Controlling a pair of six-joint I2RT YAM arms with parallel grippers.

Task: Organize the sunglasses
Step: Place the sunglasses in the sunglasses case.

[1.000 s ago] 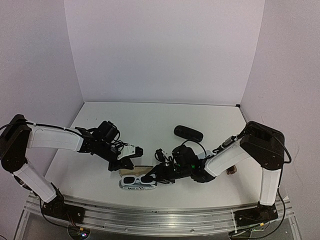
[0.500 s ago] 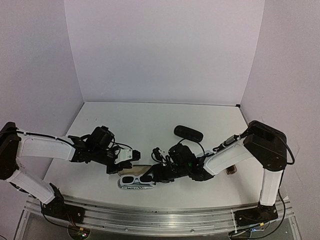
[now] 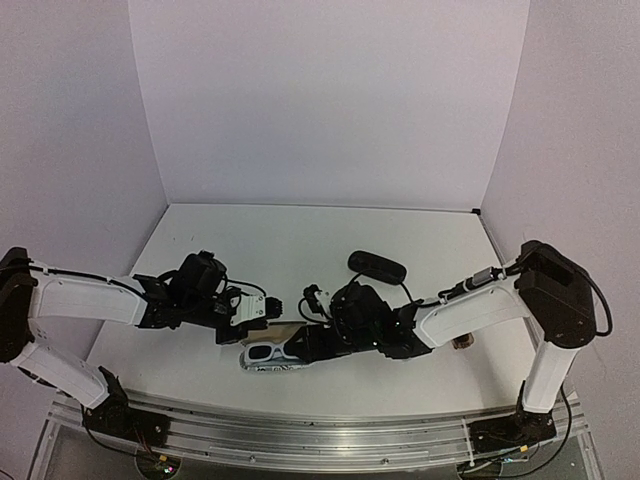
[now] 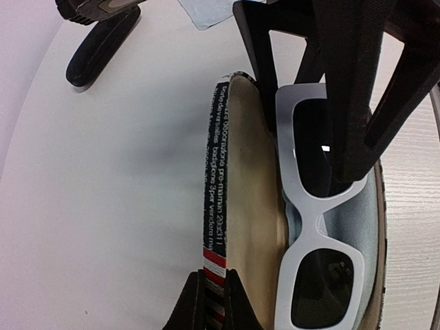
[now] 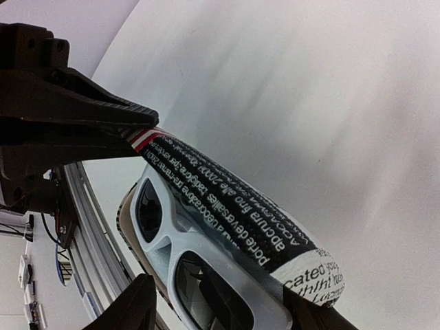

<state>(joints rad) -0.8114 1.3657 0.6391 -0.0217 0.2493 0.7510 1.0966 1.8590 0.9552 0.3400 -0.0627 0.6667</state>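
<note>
The white sunglasses (image 4: 309,213) with dark lenses lie inside the open stripe-patterned case (image 3: 278,364) near the table's front edge. The case's lid (image 4: 214,172) stands up on edge, printed with white lettering (image 5: 234,206). My left gripper (image 4: 212,295) is shut on the striped end of that lid (image 3: 258,322). My right gripper (image 5: 223,309) is open and straddles the sunglasses (image 5: 206,240), one finger on each side. Its dark fingers (image 4: 350,82) hang over the upper lens in the left wrist view. The brown sunglasses are not clearly in view.
An oblong black case (image 3: 376,266) lies behind the right arm, also visible as the black case (image 4: 100,48) in the left wrist view. A corner of light-blue cloth (image 4: 206,10) lies beside it. A small brown thing (image 3: 462,342) peeks out by the right forearm.
My right gripper has opened wider around the white sunglasses, which now rest in the case. My left arm has turned a little, still clamped on the lid.
</note>
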